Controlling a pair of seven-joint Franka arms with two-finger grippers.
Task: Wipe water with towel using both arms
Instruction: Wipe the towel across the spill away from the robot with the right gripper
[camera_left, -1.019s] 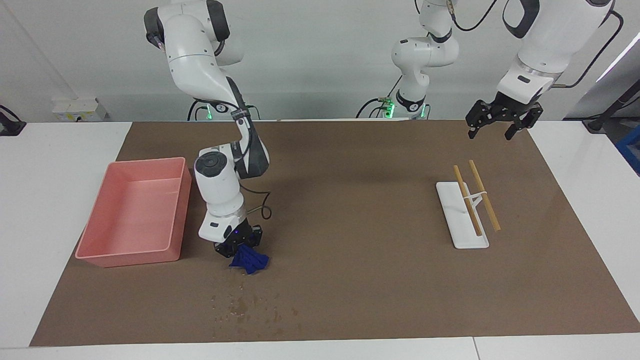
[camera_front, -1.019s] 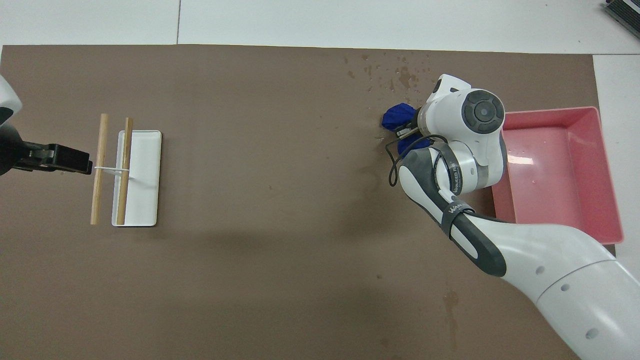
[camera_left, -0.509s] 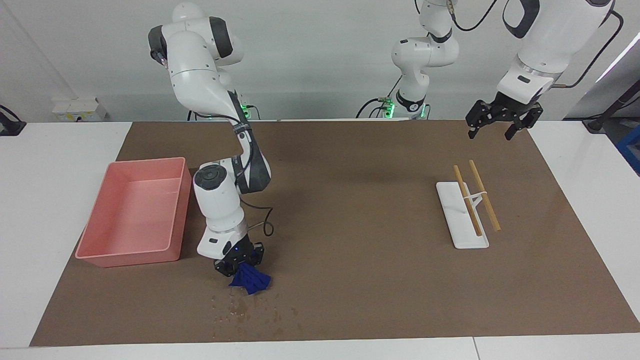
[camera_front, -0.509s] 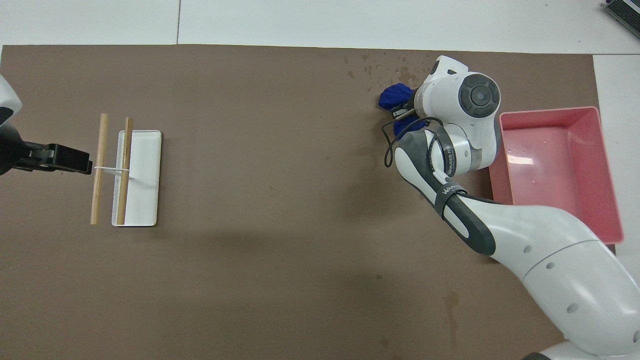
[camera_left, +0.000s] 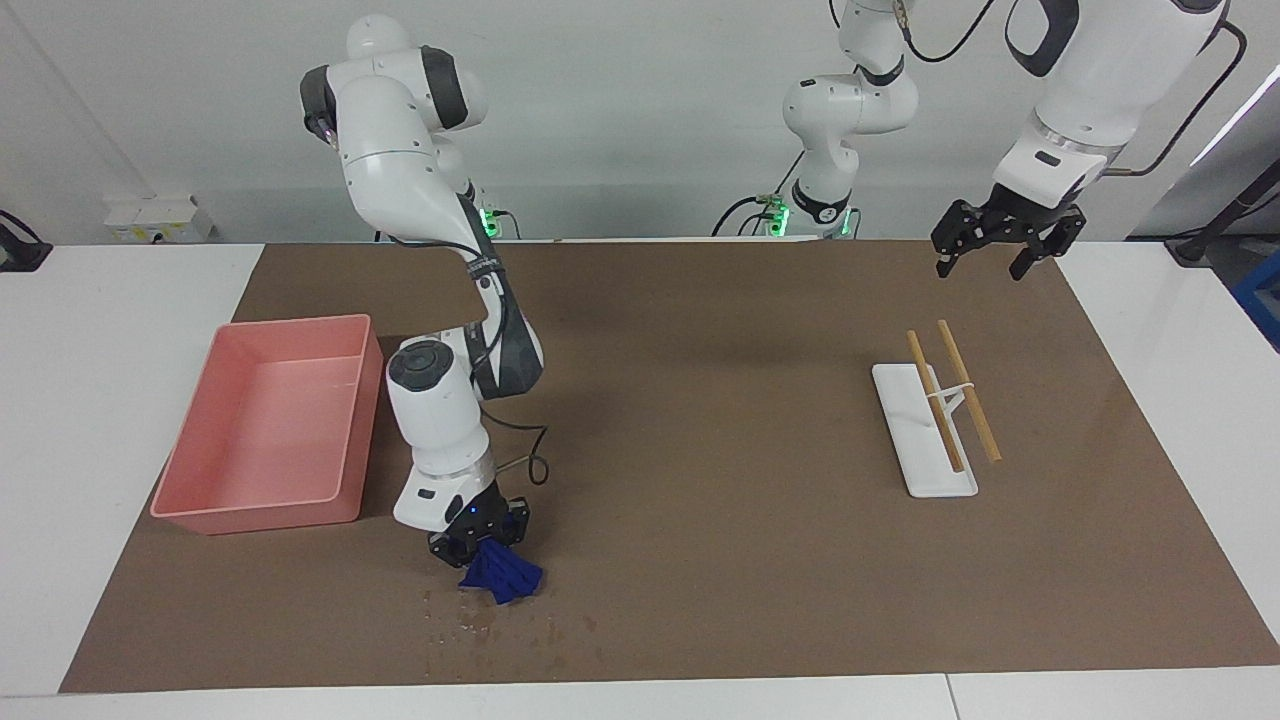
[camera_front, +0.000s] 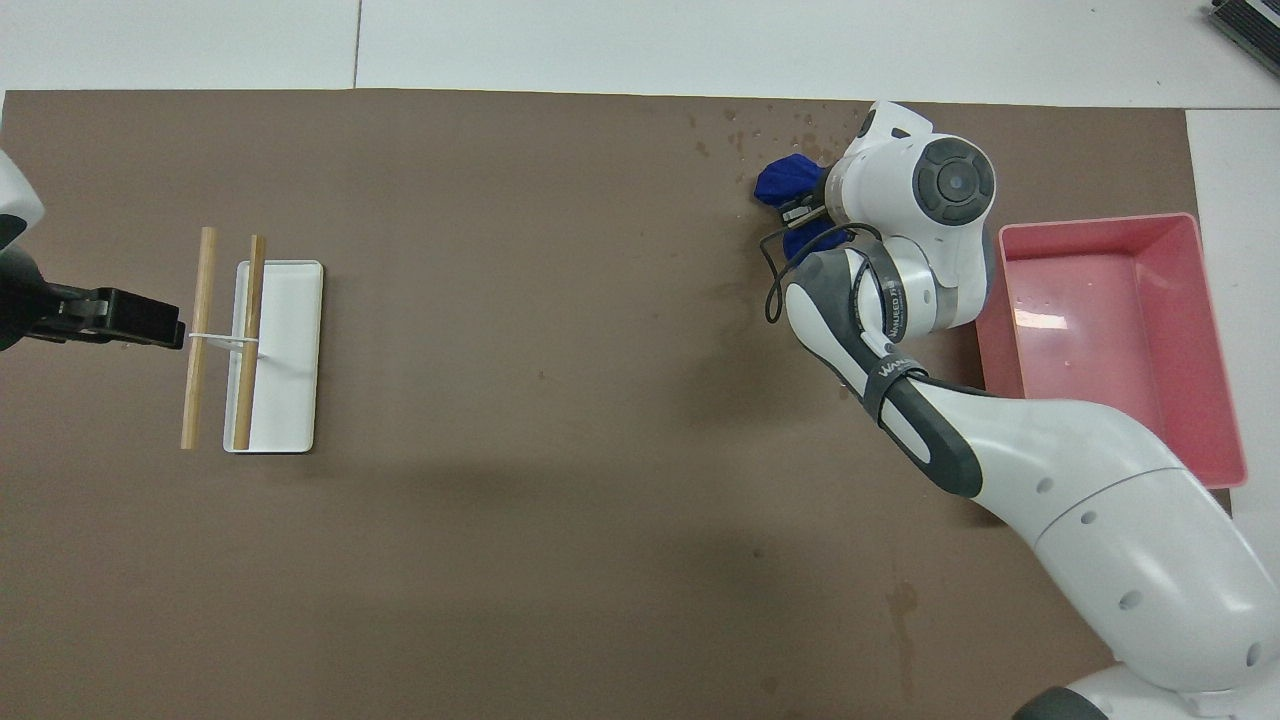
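Facing view: the right gripper (camera_left: 482, 535), a black claw on a glossy white arm with dark grey joints, is clamped on a crumpled blue towel (camera_left: 501, 576) whose soft folds hang down onto the brown mat (camera_left: 700, 420). The water (camera_left: 505, 625) lies as small shiny droplets and darker blotches on the mat, just farther from the robots than the towel, near the mat's edge. Half a second ago the towel sat a little nearer to the robots; it has come closer to the droplets. A smooth pink rectangular bin (camera_left: 262, 432) stands beside the right arm, toward that arm's end of the table. The left gripper (camera_left: 995, 243) hangs with its claw spread wide and holding nothing, over the mat's edge nearest the robots; it has not moved. Under it, farther out, a flat white tray (camera_left: 922, 430) carries two slim wooden sticks (camera_left: 952, 392) joined by a white tie. The mat is matte, paper-like, on a white table (camera_left: 100, 330); a pale wall stands at the back.

Overhead view: the towel (camera_front: 782, 180) touches the spatter of water (camera_front: 775, 125). The right gripper is hidden under the wrist. The left gripper (camera_front: 150, 320) shows as a black block beside the sticks (camera_front: 200, 335) and tray (camera_front: 285, 360). The bin (camera_front: 1115, 340) holds a wet glint.
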